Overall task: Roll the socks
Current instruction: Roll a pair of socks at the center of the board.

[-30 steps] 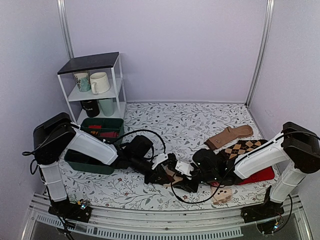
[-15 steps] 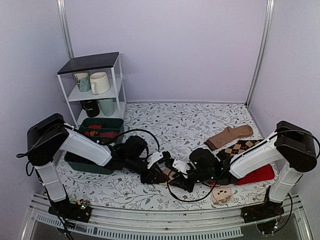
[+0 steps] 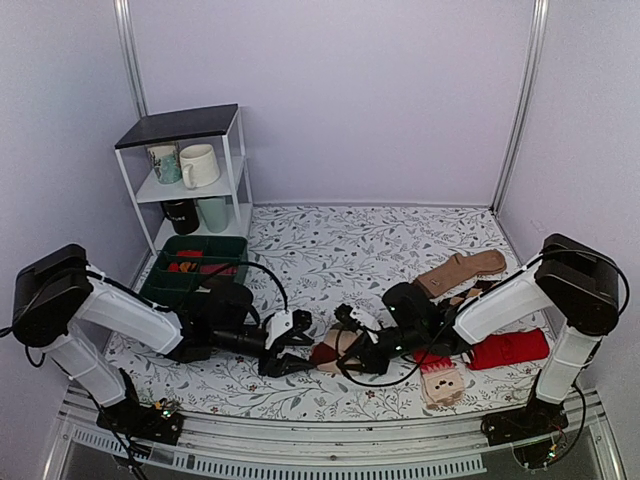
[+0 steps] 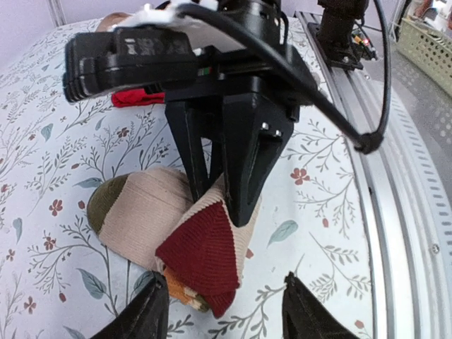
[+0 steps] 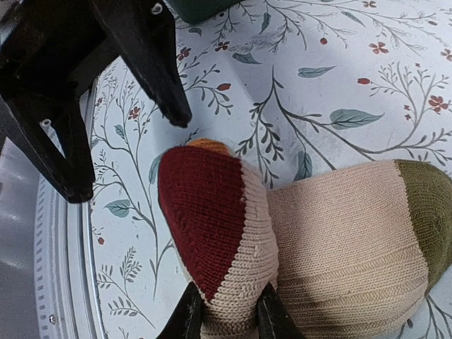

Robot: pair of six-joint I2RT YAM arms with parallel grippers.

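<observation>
Down low, right claw [image 5: 229, 316] on sock [image 5: 332, 233]

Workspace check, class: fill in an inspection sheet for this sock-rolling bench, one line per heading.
Surface: floral table cloth, lying flat.
Job's things: beige sock bundle mid-table; brown sock and red sock loose at right.
Clutter: green bin at left.
Grippers: right gripper pinching the bundle's edge; left gripper open, close beside it.
Cables: black cable looping off the right arm.
Surroundings: white shelf holding mugs.

Bright even light, soft shadows, wrist views slightly blurred
</observation>
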